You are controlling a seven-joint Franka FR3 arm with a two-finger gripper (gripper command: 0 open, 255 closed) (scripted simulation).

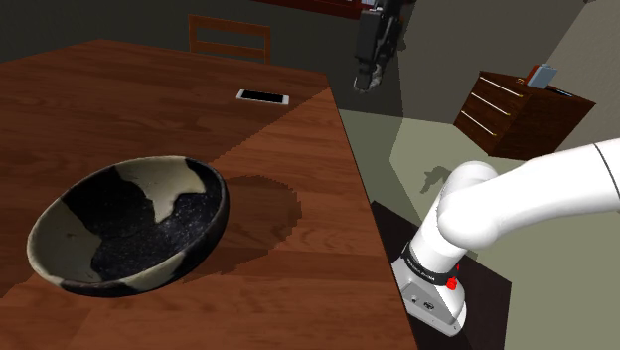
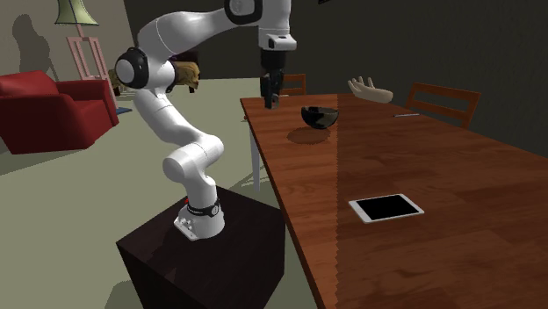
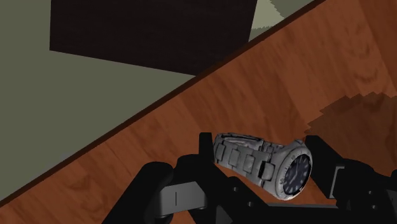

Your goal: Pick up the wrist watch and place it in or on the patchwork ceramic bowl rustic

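Observation:
In the wrist view a silver metal wrist watch [image 3: 280,167] with a dark dial lies crosswise between my black fingers [image 3: 205,147], which clasp it at both ends. My gripper [image 3: 263,153] is shut on it, high above the wooden table near its edge. From the shoulder view the gripper [image 1: 368,80] hangs in the air beyond the table's far right corner. The bowl [image 1: 60,214], patched in black and cream, sits on the table at the shoulder view's lower left. Seen from the second exterior view, the gripper [image 2: 272,98] hovers to the left of the bowl [image 2: 320,115].
A white-framed tablet [image 1: 262,96] [image 2: 385,208] lies flat on the table [image 1: 298,249]. A chair [image 1: 230,38] stands at the far side and a dresser [image 1: 522,104] across the floor. A hand-shaped figure [image 2: 369,88] and a red armchair [image 2: 53,110] are farther off.

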